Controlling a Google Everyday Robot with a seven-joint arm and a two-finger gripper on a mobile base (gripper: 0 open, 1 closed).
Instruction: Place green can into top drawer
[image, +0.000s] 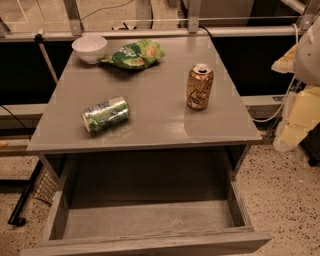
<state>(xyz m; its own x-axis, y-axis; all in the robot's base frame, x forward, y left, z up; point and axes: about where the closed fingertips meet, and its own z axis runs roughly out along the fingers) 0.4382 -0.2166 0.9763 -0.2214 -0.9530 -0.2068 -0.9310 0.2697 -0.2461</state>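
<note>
The green can (105, 114) lies on its side on the front left of the grey table top (150, 85). The top drawer (145, 220) is pulled out below the table's front edge, and its flat grey bottom is bare. My gripper (295, 122) shows as pale yellow and white parts at the right edge of the view, beyond the table's right side. It is far from the green can and holds nothing that I can see.
A gold-brown can (200, 86) stands upright on the right of the table. A green chip bag (134, 54) and a white bowl (90, 48) sit at the back left. A rail and cables run behind the table. Speckled floor lies to the right.
</note>
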